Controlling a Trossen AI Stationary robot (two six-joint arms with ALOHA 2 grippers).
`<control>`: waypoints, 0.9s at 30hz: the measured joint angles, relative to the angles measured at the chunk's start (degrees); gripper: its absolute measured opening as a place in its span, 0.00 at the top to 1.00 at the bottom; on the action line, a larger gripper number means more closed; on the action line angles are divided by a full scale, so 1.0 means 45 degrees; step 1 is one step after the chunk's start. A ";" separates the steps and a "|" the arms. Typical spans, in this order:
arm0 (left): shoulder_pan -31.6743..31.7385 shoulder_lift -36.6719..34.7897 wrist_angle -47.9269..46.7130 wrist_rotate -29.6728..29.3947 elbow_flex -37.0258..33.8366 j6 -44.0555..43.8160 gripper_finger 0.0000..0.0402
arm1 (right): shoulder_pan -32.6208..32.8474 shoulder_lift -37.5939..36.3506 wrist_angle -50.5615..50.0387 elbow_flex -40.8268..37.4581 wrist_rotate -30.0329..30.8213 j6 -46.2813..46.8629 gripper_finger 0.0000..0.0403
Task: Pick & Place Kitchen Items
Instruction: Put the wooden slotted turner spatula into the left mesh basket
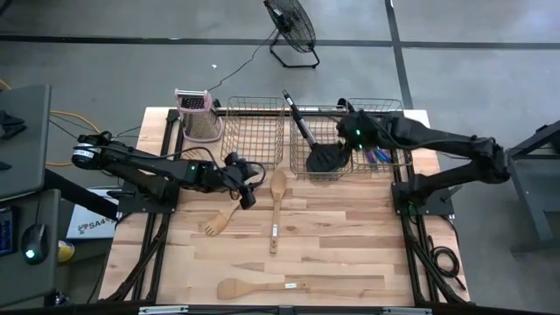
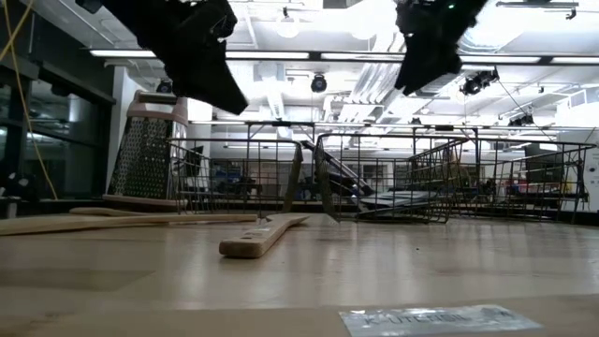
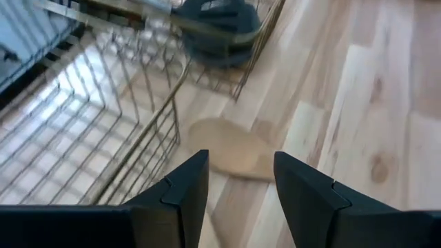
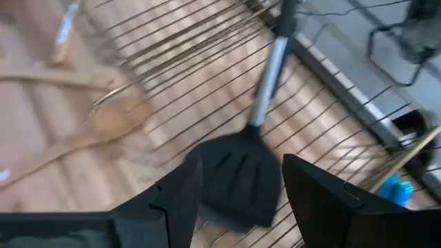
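My left gripper is open and empty above the table, beside the bowl of a wooden spoon; in the left wrist view the spoon bowl lies ahead of the fingertips. My right gripper is open and empty above the wire baskets. In its wrist view the fingers stand over the head of a black spatula. That spatula lies in the middle basket, its handle slanting up past the far rim. A wooden fork and a wooden spatula lie on the table.
Three wire baskets stand in a row at the far edge: the left one, the middle one, and the right one, which holds blue cutlery. A box grater stands to their left. The near half of the table has bare wood.
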 joint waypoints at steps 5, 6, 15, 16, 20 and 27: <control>0.0000 0.0000 -0.1725 -0.0005 0.0000 -0.0685 0.60 | 0.1551 -0.0777 0.0097 -0.1025 0.0122 0.1040 0.52; 0.0000 0.0000 -0.2148 -0.0009 0.0000 -0.0838 0.60 | 0.1875 -0.0898 0.0173 -0.1174 0.0300 0.1202 0.52; 0.0005 0.0000 -0.6437 -0.0621 0.0000 -0.2420 0.60 | 0.4713 -0.1731 0.0919 -0.2175 0.2473 0.1969 0.52; 0.0005 0.0000 -0.6876 -0.0618 0.0000 -0.2423 0.60 | 0.4958 -0.1737 0.1009 -0.2199 0.2641 0.1934 0.52; 0.0005 0.0000 -0.8084 -0.0622 0.0000 -0.2139 0.60 | 0.5801 -0.1727 0.1020 -0.2251 0.2976 0.1732 0.52; 0.0005 0.0034 -0.8649 -0.0128 0.0000 -0.0358 0.60 | 0.6611 -0.1722 0.1282 -0.2251 0.3035 0.0989 0.52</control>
